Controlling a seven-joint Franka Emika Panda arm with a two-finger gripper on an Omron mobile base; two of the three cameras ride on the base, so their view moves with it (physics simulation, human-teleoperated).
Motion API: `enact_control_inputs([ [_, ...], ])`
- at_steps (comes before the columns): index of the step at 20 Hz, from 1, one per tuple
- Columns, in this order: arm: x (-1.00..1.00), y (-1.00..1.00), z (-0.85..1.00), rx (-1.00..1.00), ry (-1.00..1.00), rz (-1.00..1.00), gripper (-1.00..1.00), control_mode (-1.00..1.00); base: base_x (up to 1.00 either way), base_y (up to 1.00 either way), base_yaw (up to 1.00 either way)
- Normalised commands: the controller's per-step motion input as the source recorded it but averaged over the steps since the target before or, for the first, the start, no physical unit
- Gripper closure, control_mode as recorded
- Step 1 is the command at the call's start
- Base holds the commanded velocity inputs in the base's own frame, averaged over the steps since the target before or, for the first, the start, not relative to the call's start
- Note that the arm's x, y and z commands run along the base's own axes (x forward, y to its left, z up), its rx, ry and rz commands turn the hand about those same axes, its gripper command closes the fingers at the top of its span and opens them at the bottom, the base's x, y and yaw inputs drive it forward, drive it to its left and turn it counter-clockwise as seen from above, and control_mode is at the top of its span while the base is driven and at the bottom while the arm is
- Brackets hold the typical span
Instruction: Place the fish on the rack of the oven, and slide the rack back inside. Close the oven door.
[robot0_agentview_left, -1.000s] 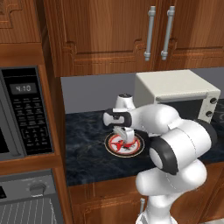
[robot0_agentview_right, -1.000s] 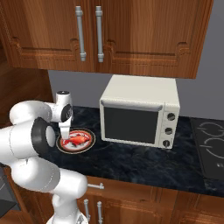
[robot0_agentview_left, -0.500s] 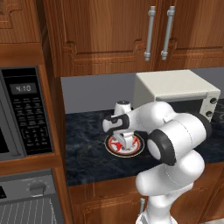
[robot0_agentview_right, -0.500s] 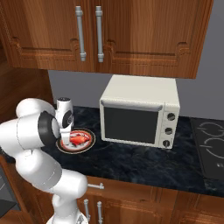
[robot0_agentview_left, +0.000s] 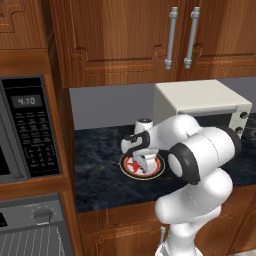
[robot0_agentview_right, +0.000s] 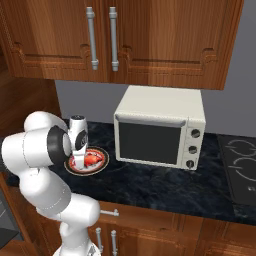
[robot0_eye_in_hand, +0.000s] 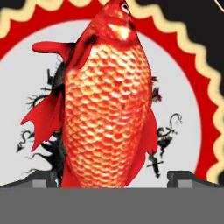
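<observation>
The red-orange fish (robot0_eye_in_hand: 107, 109) lies on a round dark-rimmed plate (robot0_agentview_left: 126, 171) on the dark counter; it also shows as a red patch (robot0_agentview_right: 93, 159) beside the hand. My gripper (robot0_eye_in_hand: 118, 179) is low over the plate and open, one fingertip (robot0_eye_in_hand: 43, 179) on each side of the fish's tail end, not closed on it. From the base the gripper (robot0_agentview_left: 142, 163) points straight down onto the plate (robot0_agentview_right: 101, 163). The oven (robot0_agentview_left: 35, 219) shows at the lower left with its knob strip. The thin grey parallel lines below the strip look like the rack (robot0_agentview_left: 30, 245). Only the top of the oven door is in view.
A white toaster oven (robot0_agentview_right: 160, 132) stands on the counter right of the plate. A black microwave (robot0_agentview_left: 25, 130) with keypad is built in at the left. A cooktop (robot0_agentview_right: 240, 165) lies at the far right. Wooden cabinets (robot0_agentview_left: 150, 35) hang above.
The arm has folded down and the hand has sunk from above the plate to just over the fish. The jaws have stayed open.
</observation>
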Motion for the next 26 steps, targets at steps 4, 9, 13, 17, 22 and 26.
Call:
enact_control_inputs([
  [4, 0.07, -0.02, -0.37, 0.00, -0.07, 0.00, -1.00, -1.00, 0.00, 0.00, 0.00],
  [9, 0.21, 0.01, -0.50, 0.00, -0.24, 0.00, -1.00, -1.00, 0.00, 0.00, 0.00],
  [13, 0.29, 0.04, -0.36, 0.00, -0.16, 0.00, 1.00, -1.00, 0.00, 0.00, 0.00],
  [17, 0.07, 0.00, -0.07, 0.00, -0.02, 0.00, 1.00, -1.00, 0.00, 0.00, 0.00],
  [22, -0.09, 0.00, 0.04, 0.00, 0.00, 0.00, 1.00, -1.00, 0.00, 0.00, 0.00],
  [26, -0.61, 0.04, 0.67, -0.02, -0.17, 0.00, 1.00, -1.00, 0.00, 0.00, 0.00],
])
